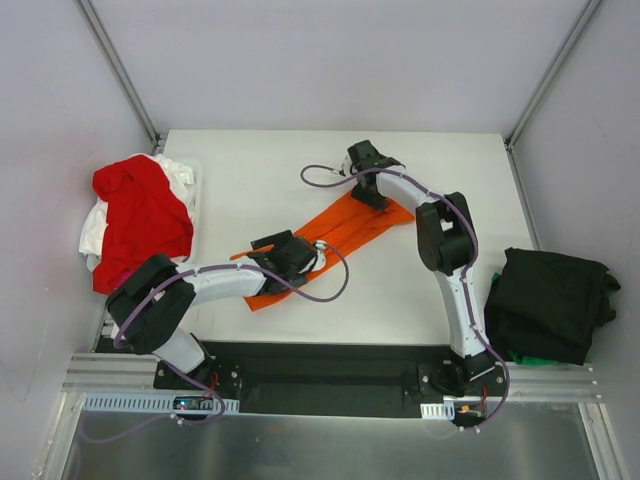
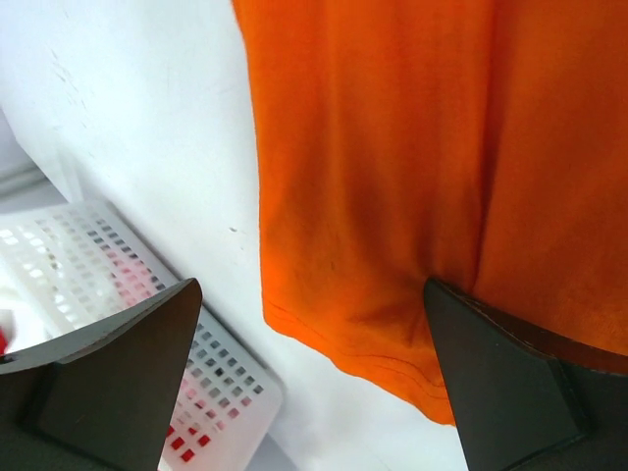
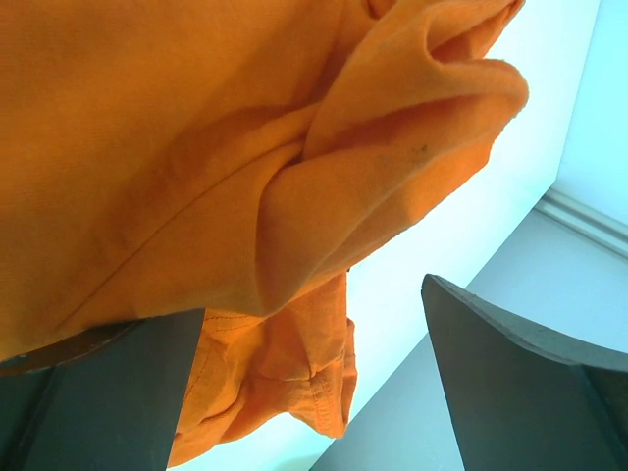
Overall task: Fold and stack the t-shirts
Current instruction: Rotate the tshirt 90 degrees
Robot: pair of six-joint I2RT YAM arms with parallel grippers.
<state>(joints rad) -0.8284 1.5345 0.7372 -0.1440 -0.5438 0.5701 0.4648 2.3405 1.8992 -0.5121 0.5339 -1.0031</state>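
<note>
Closest to the overhead camera, the two arm bases are seen bolted at 6 o'clock on the worktop (image 1: 450, 160).

At 9 o'clock a red t-shirt (image 1: 140, 220) is heaped over a white t-shirt (image 1: 95, 228), both crumpled in a white perforated basket (image 2: 88, 255). Neither has been folded.

Next, toward 7 o'clock of centre, the left gripper (image 2: 312, 294) is held low over the near end of the orange t-shirt (image 1: 345, 230). Its fingers are spread wide and nothing is pinched. The shirt's hem lies between them, and one finger is set against the cloth.

At centre, the orange t-shirt is laid as a long narrow strip running from 7 o'clock to 1 o'clock. It is judged to be folded lengthwise already, with the crosswise fold not yet made.

At the strip's 1 o'clock end, the right gripper (image 3: 314, 304) is also spread wide. Bunched cloth is draped by one finger, but no grip is closed on it.

At 4 o'clock, off the worktop's edge, a black t-shirt (image 1: 545, 300) is set in a compact heap, taken to be the stack. How many garments it holds cannot be told.

About the middle of the task is judged: orange to be finished and stacked, red and white to follow.
</note>
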